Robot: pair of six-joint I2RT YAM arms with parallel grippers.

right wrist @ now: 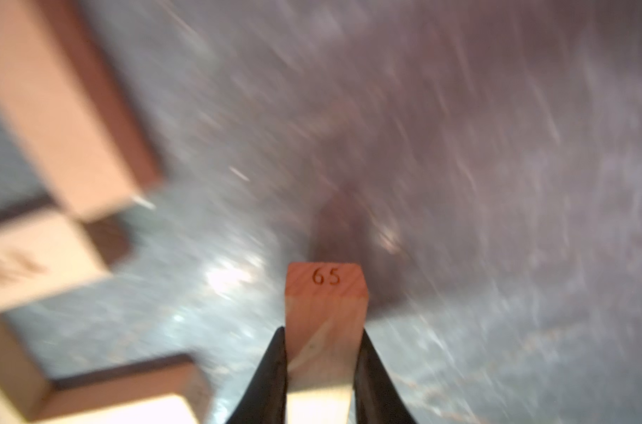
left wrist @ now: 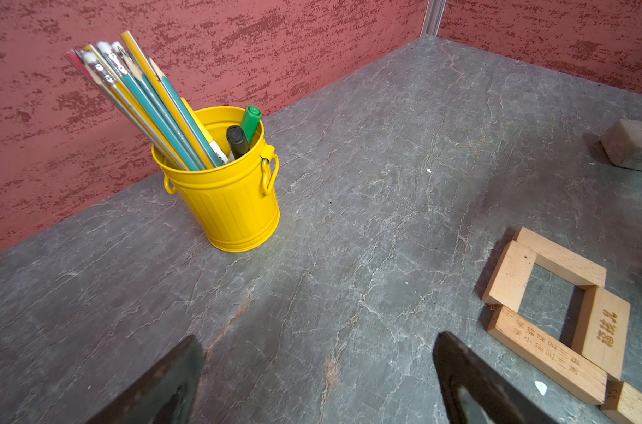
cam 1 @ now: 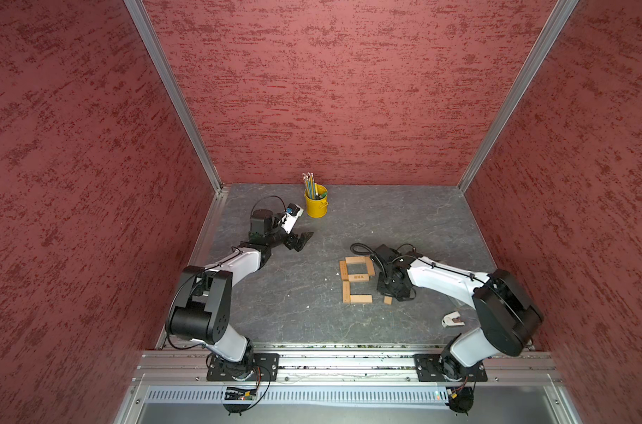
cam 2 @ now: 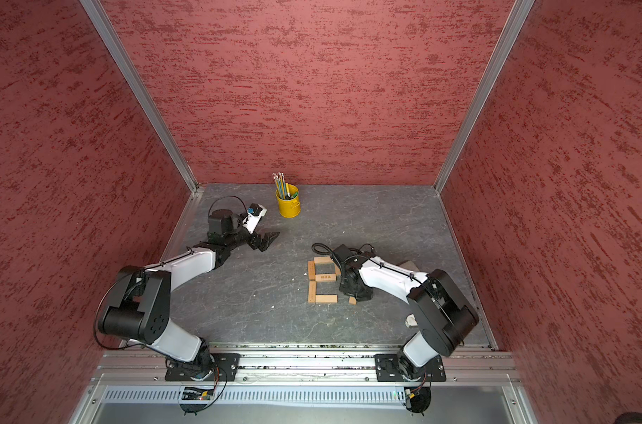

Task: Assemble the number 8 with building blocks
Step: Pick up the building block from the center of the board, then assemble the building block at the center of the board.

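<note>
right gripper (right wrist: 323,330): pinching light-tan wooden block (right wrist: 327,293), end stamped 65 | left gripper (left wrist: 316,339): spread

Six tan building blocks (cam 1: 361,298) lie flat on the grey bench (cam 1: 404,220). A yellow bucket (cam 1: 316,206) stands far back. A white-grey piece (cam 1: 451,318) lies apart.

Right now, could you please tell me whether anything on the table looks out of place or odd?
Nothing looks spilled or broken. The number 8 is open on its lower right side; the missing bar is clamped in the right gripper. A white-grey plastic piece lies apart beside the right arm.
</note>
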